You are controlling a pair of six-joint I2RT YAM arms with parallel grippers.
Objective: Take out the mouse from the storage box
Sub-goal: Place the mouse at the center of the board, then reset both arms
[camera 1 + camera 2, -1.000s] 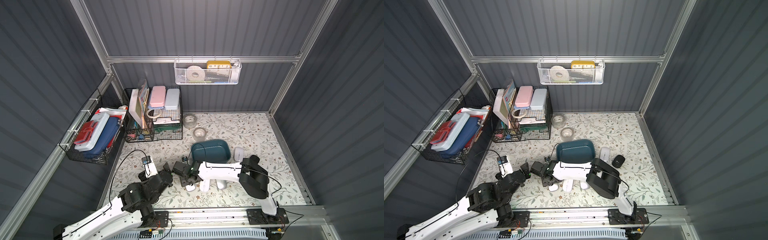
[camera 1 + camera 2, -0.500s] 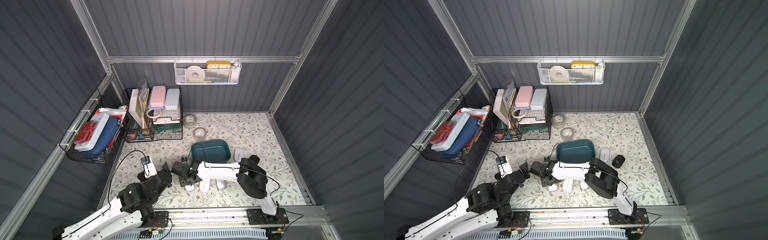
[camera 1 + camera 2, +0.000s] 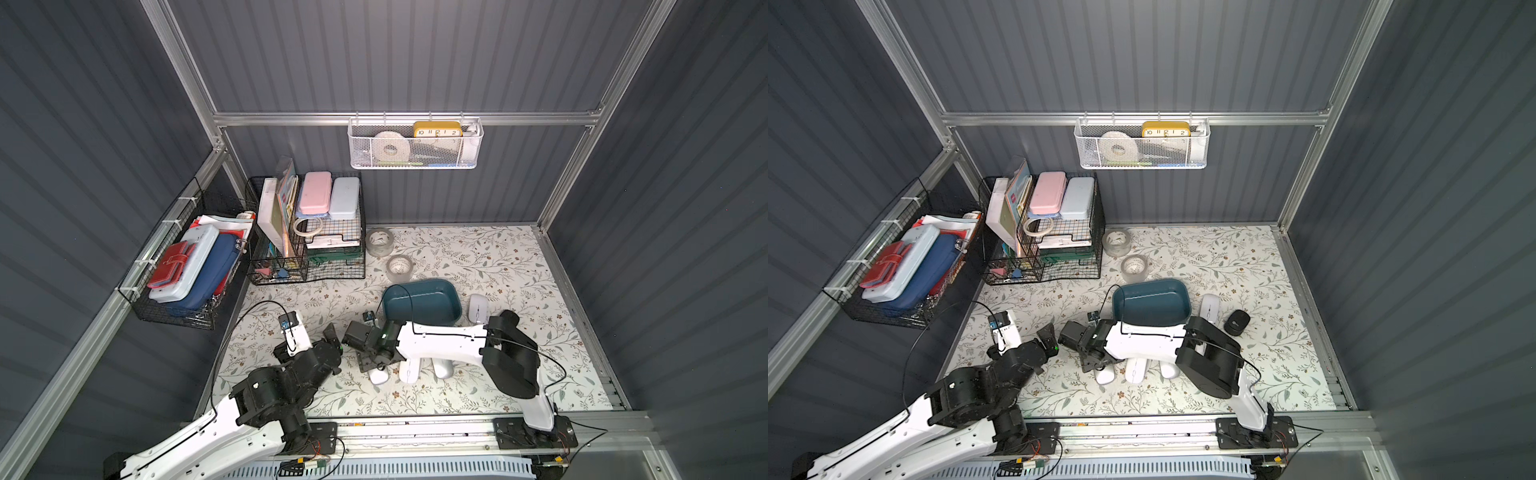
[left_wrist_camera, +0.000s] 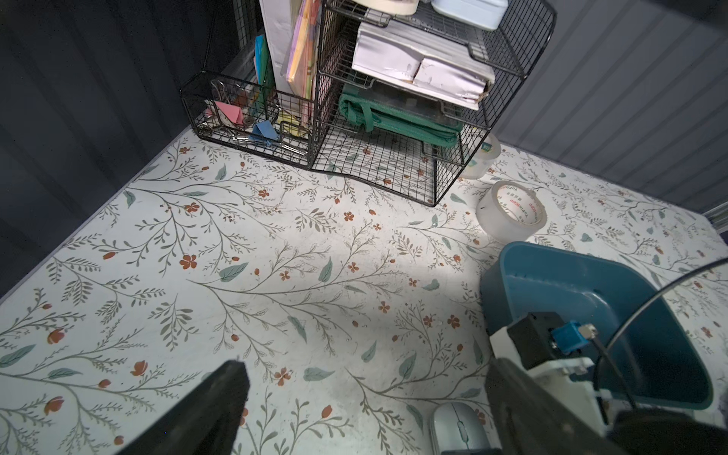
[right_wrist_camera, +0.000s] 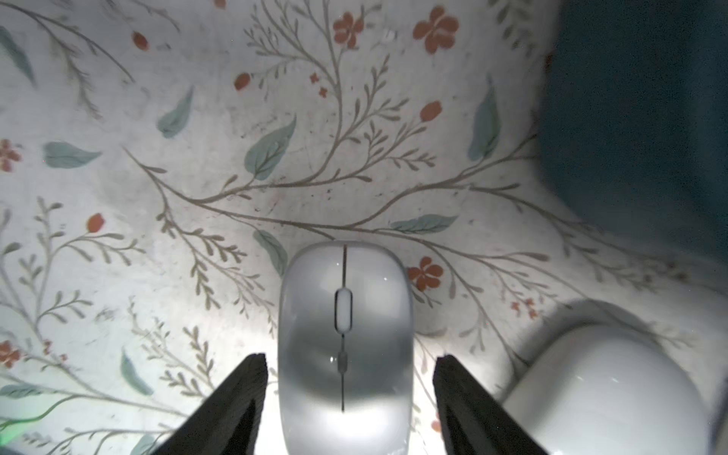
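In both top views the storage box [image 3: 419, 305] sits near the middle of the table [image 3: 498, 257], and what shows of its inside looks empty. The right arm [image 3: 440, 343] crosses in front of its near wall and ends above a white mouse [image 3: 379, 376] that lies on the table in front of the box, just beside a neighbouring mouse [image 3: 409, 370]. The left arm [image 3: 266, 390] rests off to the side. In the left wrist view the left tool [image 4: 366, 364] has its jaws spread wide over bare flowered table and holds nothing; a tape roll [image 4: 510, 212] stands beyond, near the box's corner. In the right wrist view the right tool [image 5: 350, 358] straddles the mouse with jaws apart, one on each flank and a thin strip of table showing on both sides, so it seems to clamp nothing. The mouse lies flat, belly down, already outside the box, whose dark wall fills one corner of that view. The mouse looks light and stiff, a hard glossy shell with a domed back and rounded edges, so it is probably slippery. The likeliest hold is across its two long sides, low and about mid-body, where the flanks run nearly parallel. A pinch higher up on the dome would tend to squirt it out, and the close neighbour leaves little room on that side.
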